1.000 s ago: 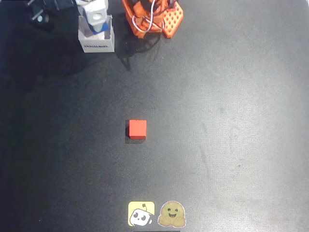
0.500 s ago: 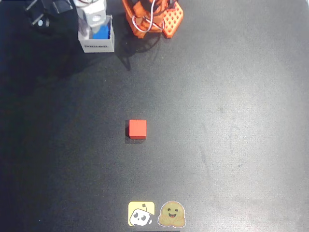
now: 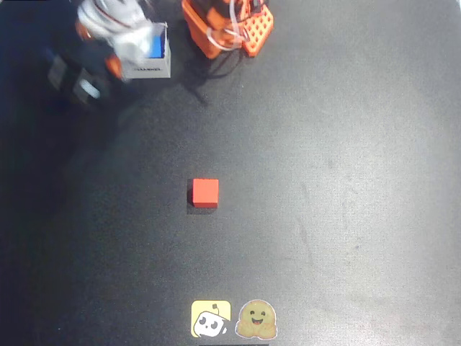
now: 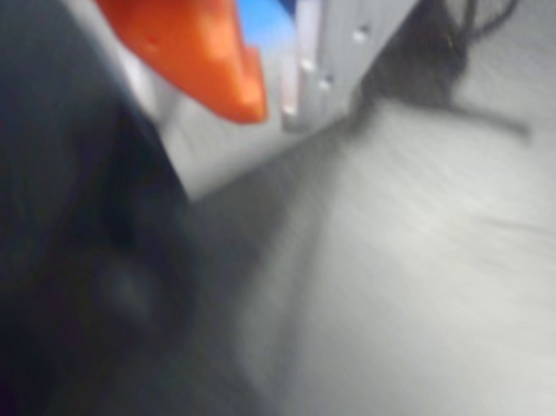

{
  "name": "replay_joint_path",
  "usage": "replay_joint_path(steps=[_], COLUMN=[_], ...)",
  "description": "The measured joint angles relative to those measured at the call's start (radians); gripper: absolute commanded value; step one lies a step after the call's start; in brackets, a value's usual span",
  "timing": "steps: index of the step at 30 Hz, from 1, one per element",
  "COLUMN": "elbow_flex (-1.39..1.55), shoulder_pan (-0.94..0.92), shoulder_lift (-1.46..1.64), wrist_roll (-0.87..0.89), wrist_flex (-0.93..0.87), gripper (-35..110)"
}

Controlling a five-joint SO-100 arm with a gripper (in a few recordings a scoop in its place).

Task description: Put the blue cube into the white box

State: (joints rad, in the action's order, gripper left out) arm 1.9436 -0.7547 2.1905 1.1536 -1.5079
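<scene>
- Clearly, the blue cube (image 3: 154, 46) lies inside the white box (image 3: 147, 70), at the far left of the table (image 3: 331, 180) in the overhead view; only part of its blue top shows over the box wall.
- The white box stands upright on the table, just left of the orange arm base (image 3: 229, 27), with a line of dark print on its near wall.
- The gripper (image 3: 119, 36) is a blurred shape at the left side of the box, overlapping its left wall in the overhead view; I cannot tell if its fingers are apart or together, and I see nothing held between them.
- In the wrist view, one orange finger (image 4: 195, 48) is at the top left, and behind it a piece of blue and the pale box wall show, all much blurred.
- The red cube (image 3: 205, 192) sits alone near the middle of the table, well apart from the box.
- Two stickers (image 3: 234, 319) lie side by side at the near edge of the table.
</scene>
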Motion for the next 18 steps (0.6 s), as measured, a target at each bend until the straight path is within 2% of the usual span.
replay_joint_path(steps=[6, 10, 18], elbow_flex=[-0.003, 0.081, 0.350], shoulder_pan=[0.456, 0.669, 0.775], shoulder_lift=[-0.002, 0.032, 0.336], wrist_roll=[0.043, 0.074, 0.078], wrist_flex=[0.126, 0.198, 0.213], gripper=[0, 0, 0])
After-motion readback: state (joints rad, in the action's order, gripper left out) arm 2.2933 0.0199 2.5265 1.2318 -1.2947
